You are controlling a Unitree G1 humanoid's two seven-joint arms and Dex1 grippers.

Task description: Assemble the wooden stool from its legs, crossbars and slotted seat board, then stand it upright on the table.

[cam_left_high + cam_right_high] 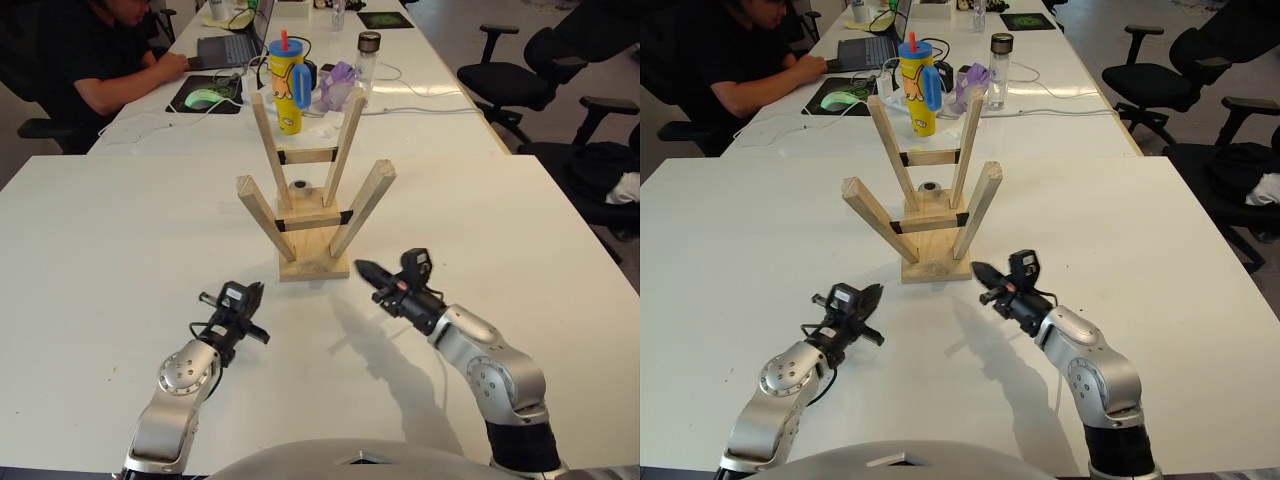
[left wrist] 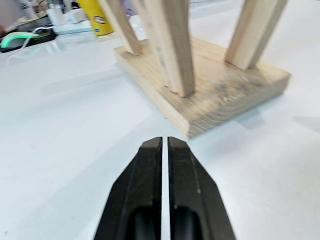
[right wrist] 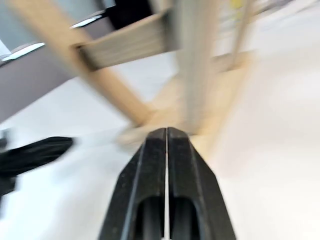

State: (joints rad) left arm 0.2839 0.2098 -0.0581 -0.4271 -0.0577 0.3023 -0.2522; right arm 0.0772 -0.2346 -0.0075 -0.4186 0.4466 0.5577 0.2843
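Left gripper [image 2: 165,141] and right gripper [image 3: 166,131] closed (both empty) over white table [image 1: 100,250]; stool [image 1: 313,265] upside down, office chairs [image 1: 500,85] behind.

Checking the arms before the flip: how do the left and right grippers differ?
The right gripper is close beside the seat board; the left gripper sits farther back from it. The right gripper lies off the board's right side, the left gripper off its left. Both are shut, holding nothing.

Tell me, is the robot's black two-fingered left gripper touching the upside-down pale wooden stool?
Apart. The left wrist view shows bare white table between the shut left gripper and the seat board of the stool.
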